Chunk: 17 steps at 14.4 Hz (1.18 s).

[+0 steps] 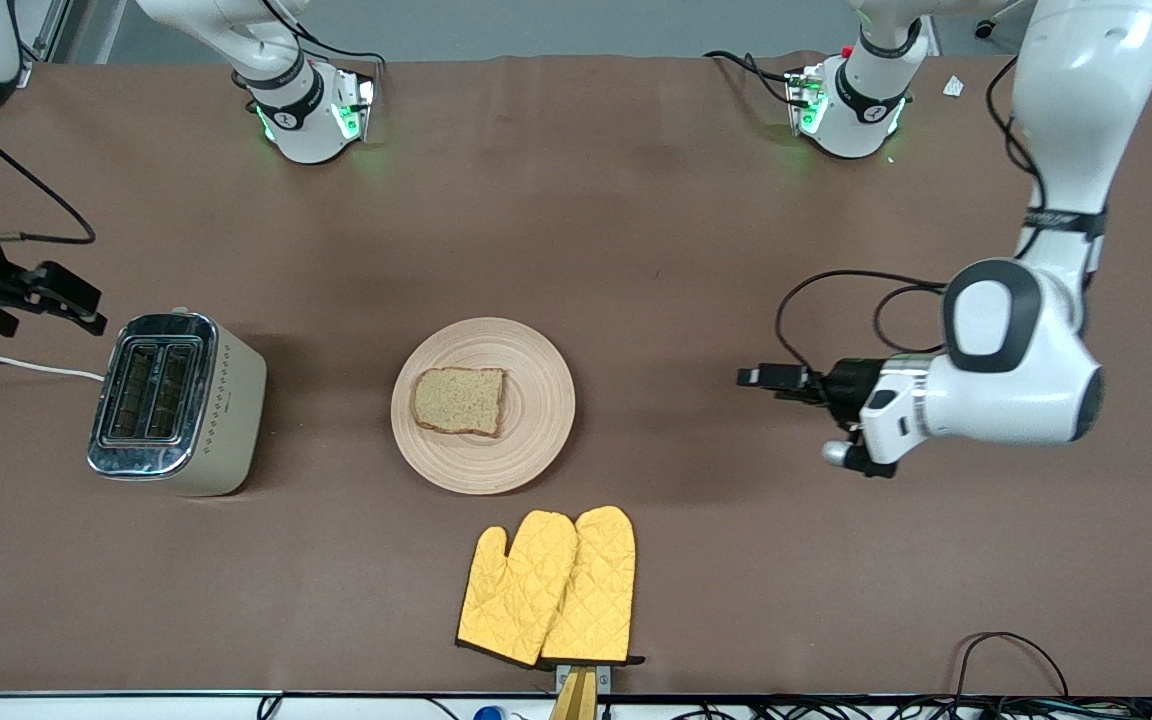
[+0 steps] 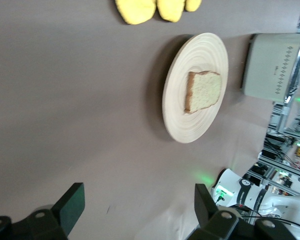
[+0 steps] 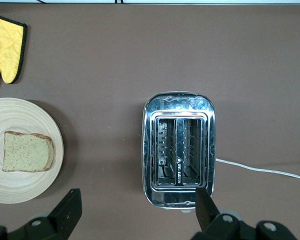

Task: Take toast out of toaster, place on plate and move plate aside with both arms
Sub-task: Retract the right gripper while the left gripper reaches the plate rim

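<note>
The toast lies flat on the round wooden plate in the middle of the table. Both also show in the left wrist view (toast, plate) and in the right wrist view (toast, plate). My left gripper is open and empty. It hangs well above bare table toward the left arm's end, pointing at the plate and well apart from it. My right gripper is open and empty, up over the toaster's edge at the right arm's end.
A steel two-slot toaster with empty slots stands beside the plate toward the right arm's end; it also shows in the right wrist view. Its white cable runs off the table's end. Two yellow oven mitts lie nearer the front camera than the plate.
</note>
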Motion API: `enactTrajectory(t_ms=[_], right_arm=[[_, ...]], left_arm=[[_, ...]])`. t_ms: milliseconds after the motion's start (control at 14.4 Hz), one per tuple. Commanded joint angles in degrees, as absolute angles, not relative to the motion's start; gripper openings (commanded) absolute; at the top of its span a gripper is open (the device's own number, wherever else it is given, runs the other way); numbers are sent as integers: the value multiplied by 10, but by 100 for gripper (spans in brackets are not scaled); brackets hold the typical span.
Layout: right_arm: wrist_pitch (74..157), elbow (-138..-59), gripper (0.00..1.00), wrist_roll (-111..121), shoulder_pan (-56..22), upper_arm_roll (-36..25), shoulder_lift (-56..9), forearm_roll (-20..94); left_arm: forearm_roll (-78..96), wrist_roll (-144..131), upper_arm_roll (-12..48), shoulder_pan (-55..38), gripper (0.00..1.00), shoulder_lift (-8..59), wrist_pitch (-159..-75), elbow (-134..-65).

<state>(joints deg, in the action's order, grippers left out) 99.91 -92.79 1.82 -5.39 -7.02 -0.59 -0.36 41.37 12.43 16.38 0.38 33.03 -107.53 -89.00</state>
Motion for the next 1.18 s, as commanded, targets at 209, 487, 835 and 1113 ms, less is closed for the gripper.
enactTrajectory(t_ms=[209, 487, 835, 1113], right_arm=[[1006, -1011, 100, 22, -40, -65, 81, -11], [998, -982, 100, 21, -37, -65, 76, -11], [976, -964, 100, 18, -37, -64, 71, -11], [973, -961, 100, 19, -40, -62, 71, -11]], left_arm=[[510, 228, 214, -20, 76, 435, -1199, -882], [570, 235, 214, -88, 63, 480, -1298, -861], [589, 234, 215, -137, 55, 540, -1371, -800], [589, 235, 214, -163, 48, 581, -1395, -752]])
